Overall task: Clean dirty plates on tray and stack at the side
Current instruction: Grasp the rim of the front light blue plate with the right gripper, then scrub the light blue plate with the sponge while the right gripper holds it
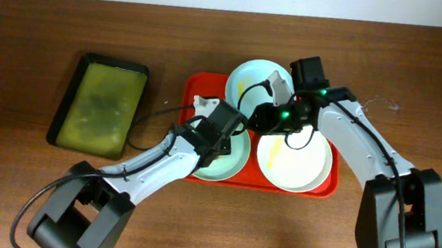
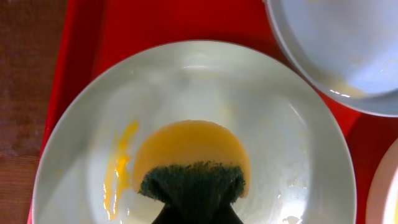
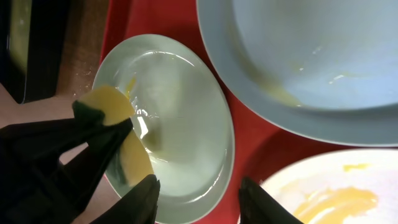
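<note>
Sponge [image 2: 191, 163] in left gripper [image 2: 196, 218] — on yellow-smeared plate [image 2: 205, 81], red tray [image 2: 124, 25].

Three plates [image 1: 293, 161], seemingly smeared, on tray [image 1: 209, 85]

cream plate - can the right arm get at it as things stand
Likely yes: the right gripper hangs open and empty beside the cream plate, nothing blocks it, and the left gripper holds its sponge at a mint plate.
</note>
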Controlling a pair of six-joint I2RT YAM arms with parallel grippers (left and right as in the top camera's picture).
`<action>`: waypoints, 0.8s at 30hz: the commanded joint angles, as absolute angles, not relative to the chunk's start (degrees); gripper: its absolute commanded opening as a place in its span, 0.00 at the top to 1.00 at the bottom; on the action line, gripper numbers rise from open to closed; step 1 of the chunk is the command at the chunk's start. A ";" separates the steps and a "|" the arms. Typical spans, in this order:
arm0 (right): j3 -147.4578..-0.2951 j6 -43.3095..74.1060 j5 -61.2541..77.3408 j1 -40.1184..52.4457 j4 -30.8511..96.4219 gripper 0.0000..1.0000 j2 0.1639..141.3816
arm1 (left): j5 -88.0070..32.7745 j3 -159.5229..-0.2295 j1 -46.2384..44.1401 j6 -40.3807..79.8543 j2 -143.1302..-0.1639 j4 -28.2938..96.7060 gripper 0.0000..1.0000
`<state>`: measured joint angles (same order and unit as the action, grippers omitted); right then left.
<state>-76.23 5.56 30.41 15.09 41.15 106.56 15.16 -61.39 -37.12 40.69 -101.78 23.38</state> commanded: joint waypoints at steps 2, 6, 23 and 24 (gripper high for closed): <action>-76.07 5.61 26.28 16.80 38.72 0.60 110.41 | 14.33 -61.52 -36.95 44.34 -100.68 25.39 1.00; -76.07 5.61 26.33 16.82 37.47 0.62 113.75 | 14.35 -61.52 -36.95 45.67 -100.68 26.11 1.00; -76.07 4.75 28.42 16.93 37.21 0.67 117.75 | 6.94 -60.84 -32.86 46.83 -105.95 18.90 0.79; -76.07 4.75 28.45 16.93 37.26 0.67 117.75 | 6.61 -60.86 -32.95 46.63 -105.89 18.63 0.78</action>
<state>-76.23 5.52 28.12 16.40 37.17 116.97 7.75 -61.06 -32.86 46.61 -105.51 19.31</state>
